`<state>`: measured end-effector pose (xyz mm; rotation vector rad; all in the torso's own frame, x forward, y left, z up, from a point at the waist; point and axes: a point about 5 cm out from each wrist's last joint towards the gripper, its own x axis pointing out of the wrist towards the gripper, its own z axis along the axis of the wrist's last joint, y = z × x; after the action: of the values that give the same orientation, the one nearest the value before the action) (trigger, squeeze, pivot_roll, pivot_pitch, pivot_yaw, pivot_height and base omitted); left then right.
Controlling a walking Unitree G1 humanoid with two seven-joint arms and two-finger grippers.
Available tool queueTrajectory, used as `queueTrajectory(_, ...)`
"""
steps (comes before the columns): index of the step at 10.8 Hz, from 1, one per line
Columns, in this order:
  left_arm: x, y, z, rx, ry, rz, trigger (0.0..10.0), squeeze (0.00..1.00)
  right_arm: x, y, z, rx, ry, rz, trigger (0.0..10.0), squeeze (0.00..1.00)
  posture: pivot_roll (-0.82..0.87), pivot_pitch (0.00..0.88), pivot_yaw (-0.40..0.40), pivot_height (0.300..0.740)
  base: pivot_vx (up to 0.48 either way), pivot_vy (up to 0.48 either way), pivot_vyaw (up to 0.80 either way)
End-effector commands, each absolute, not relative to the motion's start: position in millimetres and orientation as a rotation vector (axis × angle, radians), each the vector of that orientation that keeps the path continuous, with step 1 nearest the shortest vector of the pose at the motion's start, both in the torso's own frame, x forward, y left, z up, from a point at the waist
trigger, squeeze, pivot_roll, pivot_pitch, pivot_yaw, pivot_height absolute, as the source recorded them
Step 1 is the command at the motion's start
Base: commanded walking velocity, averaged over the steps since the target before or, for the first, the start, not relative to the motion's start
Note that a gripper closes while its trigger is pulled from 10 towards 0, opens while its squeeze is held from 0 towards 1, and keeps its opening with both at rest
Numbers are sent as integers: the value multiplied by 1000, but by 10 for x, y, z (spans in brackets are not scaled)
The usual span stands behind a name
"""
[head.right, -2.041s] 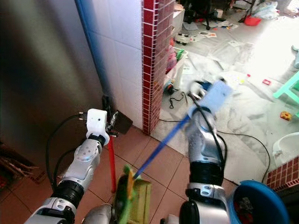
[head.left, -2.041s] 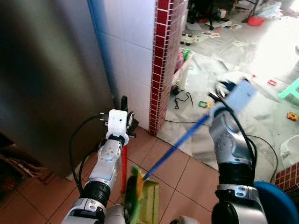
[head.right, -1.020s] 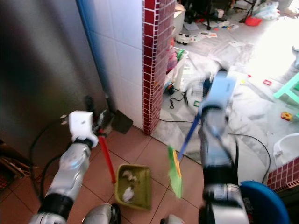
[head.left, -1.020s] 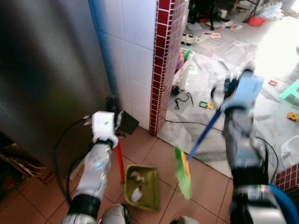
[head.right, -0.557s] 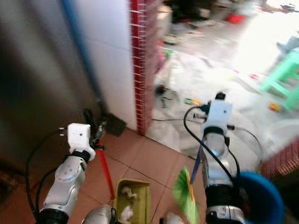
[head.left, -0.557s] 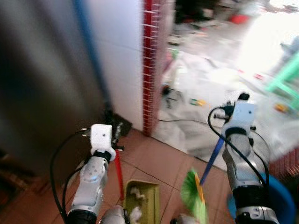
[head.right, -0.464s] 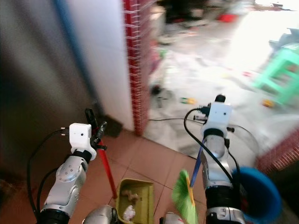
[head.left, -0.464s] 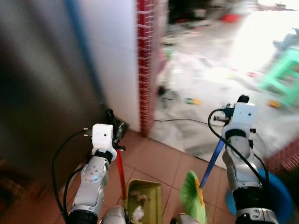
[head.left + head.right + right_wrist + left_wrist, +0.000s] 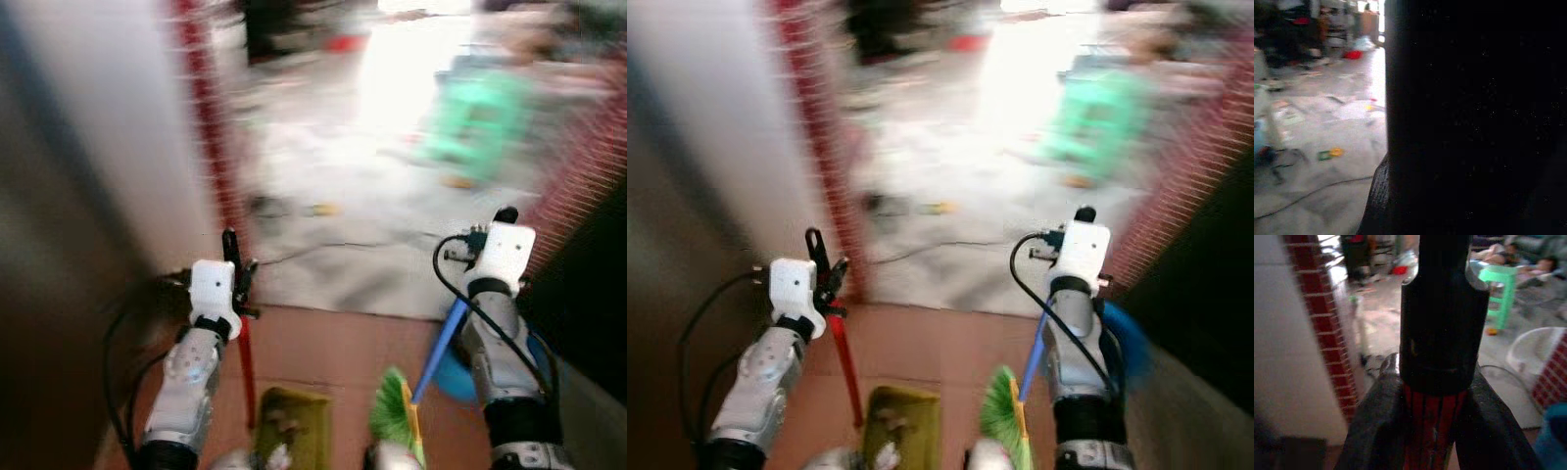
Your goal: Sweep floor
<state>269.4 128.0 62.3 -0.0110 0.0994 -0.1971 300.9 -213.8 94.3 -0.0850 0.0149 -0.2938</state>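
Left eye view swung rightward, blurred; my left end effector [image 9: 235, 279] clamps dustpan handle [image 9: 247, 367], right end effector [image 9: 487, 240] grips broom [image 9: 421, 377]: relocating.

Both eye views are smeared with motion blur. Daylight glares white on the far floor [image 9: 411, 78] beyond both grippers; the right wrist view is mostly black.
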Motion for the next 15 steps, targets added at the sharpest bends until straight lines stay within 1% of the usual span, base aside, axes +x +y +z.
queueTrajectory(1, 2747, 1233, 771, -27, 39, -214, 10000, 0, 3038, -2133, 957, -88, 15, -295, 10000, 0, -99, 0, 34, 740, 0, 285, -800)
queueTrajectory(3, 2750, 1230, 774, -24, 41, -221, 10000, 0, 3040, -2128, 955, -85, 13, -294, 10000, 0, -100, 0, 36, 740, 0, 277, -800)
queueTrajectory(5, 2745, 1219, 766, -25, 45, -222, 10000, 0, 3041, -2135, 951, -82, 12, -293, 10000, 0, -103, 0, 31, 740, 0, 276, -231)
queueTrajectory(7, 2727, 1233, 779, -21, 30, -226, 10000, 0, 3005, -2120, 930, -79, 5, -269, 10000, 0, -104, 0, 23, 740, 0, 0, 0)
queueTrajectory(8, 2695, 1284, 800, -26, 24, -214, 10000, 0, 2933, -2130, 881, -75, 17, -260, 10000, 0, -102, 0, 21, 740, 0, 0, 0)
queueTrajectory(11, 2627, 1337, 780, -21, 36, -219, 10000, 0, 2841, -2125, 801, -67, 45, -260, 10000, 0, -101, 0, 25, 740, 0, 0, 0)
queueTrajectory(15, 2623, 1289, 783, -26, 46, -241, 10000, 0, 2859, -2145, 826, -71, 39, -260, 10000, 0, -106, 0, 30, 740, 0, 0, -556)
